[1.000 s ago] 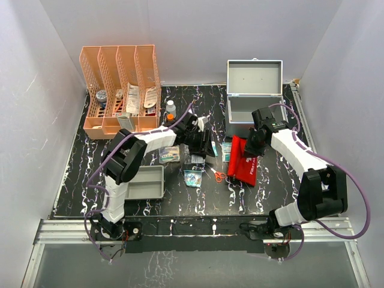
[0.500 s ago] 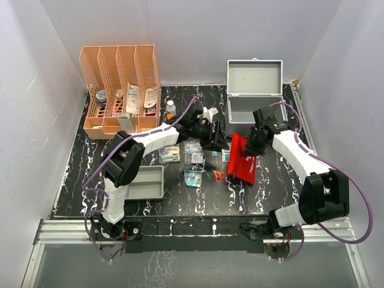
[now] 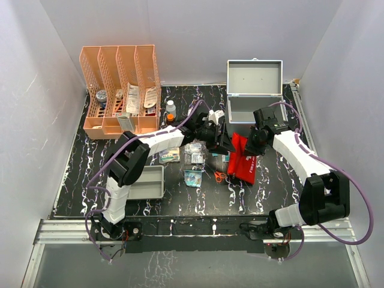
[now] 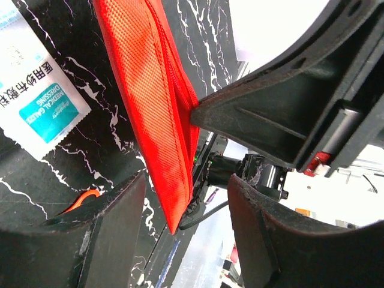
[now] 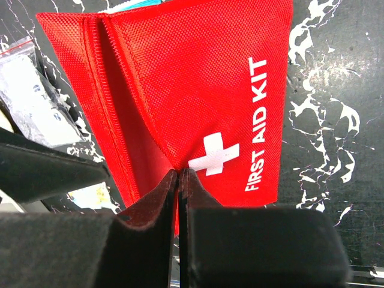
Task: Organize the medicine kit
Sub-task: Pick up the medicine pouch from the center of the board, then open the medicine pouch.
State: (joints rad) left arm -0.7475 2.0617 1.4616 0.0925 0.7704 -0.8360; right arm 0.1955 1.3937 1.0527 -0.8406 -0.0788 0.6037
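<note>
Your left end effector (image 3: 225,144) has swung right to the pouch (image 5: 198,90). Its jaws stand half-wide astride the pouch's edge, not gripping. Your right end effector (image 5: 179,180) is pinched tight on the fabric, so a two-handed opening looks likely. The kit (image 3: 255,78) sits open just beyond the right end effector. The pouch reads "FIRST AID KIT"; a sachet (image 4: 42,102) beside the left end effector reads "MEDICAL DRESSING".

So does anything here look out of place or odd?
The red fabric first aid pouch is pinched and creased by the right gripper, and clear packets lie scattered beside it, outside the open silver-grey metal case.
</note>
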